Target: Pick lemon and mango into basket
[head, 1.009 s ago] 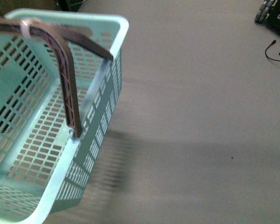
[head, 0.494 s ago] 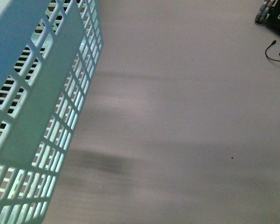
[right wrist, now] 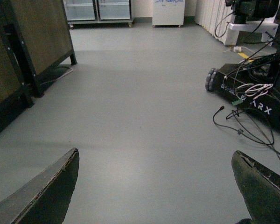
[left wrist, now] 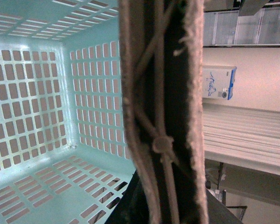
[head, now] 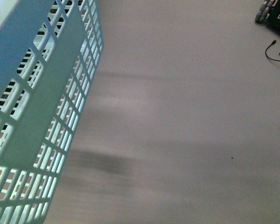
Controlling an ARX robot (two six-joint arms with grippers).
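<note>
Front: basket [head: 37,107] sat tilted, its slotted wall filling the left side above the grey floor [head: 186,116]; cable [head: 273,50] at far right.
Left wrist: brown-grey handle [left wrist: 163,116] ran straight across the lens, basket's inside behind it. Left gripper fingers were hidden, so couldn't tell its grip.
Right wrist: right gripper [right wrist: 156,186] was spread wide, holding nothing, over the floor; black wheeled base [right wrist: 252,88] nearby.

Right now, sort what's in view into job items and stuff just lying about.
Job: light turquoise slotted plastic basket with its brown-grey swing handle; open, empty right gripper. No lemon or mango in view.
Lying about: thin black cable; black wheeled robot base; dark wooden panel.
</note>
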